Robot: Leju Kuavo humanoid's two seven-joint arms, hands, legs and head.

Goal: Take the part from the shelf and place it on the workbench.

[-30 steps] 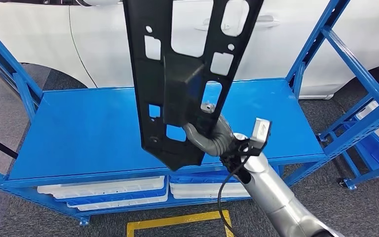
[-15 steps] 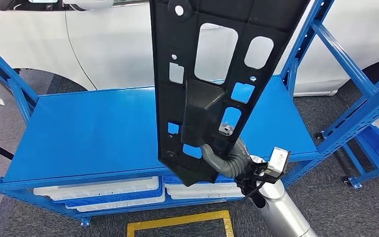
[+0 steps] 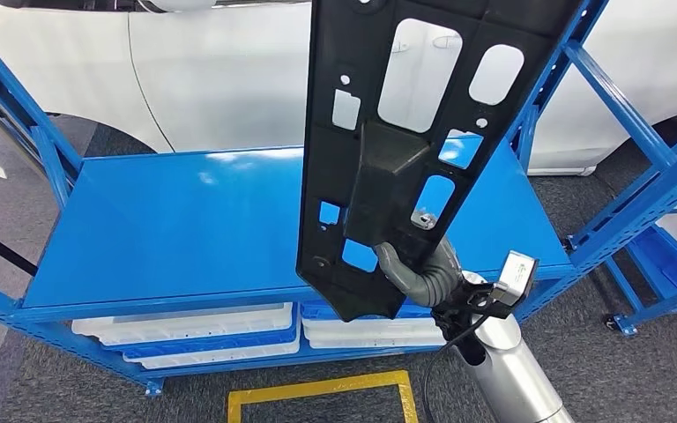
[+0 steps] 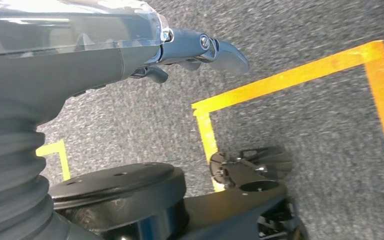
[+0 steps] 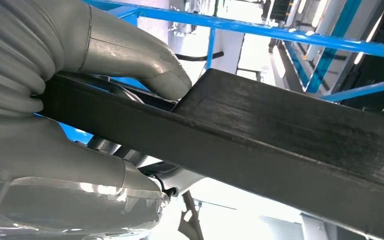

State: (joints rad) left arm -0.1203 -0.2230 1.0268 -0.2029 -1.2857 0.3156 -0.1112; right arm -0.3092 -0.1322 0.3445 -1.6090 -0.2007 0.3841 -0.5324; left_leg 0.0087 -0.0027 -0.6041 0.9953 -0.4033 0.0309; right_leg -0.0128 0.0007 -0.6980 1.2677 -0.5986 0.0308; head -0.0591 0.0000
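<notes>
From my head I see my right hand (image 3: 416,275) holding the part (image 3: 405,150), a long black plate with many holes, near its bottom end. I hold it standing almost straight up, tipped a bit, so that it is up in the air in front of the blue shelf (image 3: 185,229) and does not bump it. I think a low grip lets me lay the long end down first later, but it also makes the top heavy, so it could swing. Under the blue board lie white trays (image 3: 185,330), and behind it stands a white car (image 3: 212,79). The worktop is not in my sight, so I guess I must turn to find it. At my left wrist, my left hand (image 4: 195,50) hangs down over the grey floor (image 4: 305,115) with its yellow tape lines (image 4: 285,80). It holds nothing, and I cannot tell if its fingers are spread or curled. At my right wrist, I see my thumb (image 5: 145,65) pressing on one side of the part's (image 5: 280,130) dark edge, with the rest of my right hand (image 5: 70,150) on the other side, so the part is pinched tight and cannot slip.
</notes>
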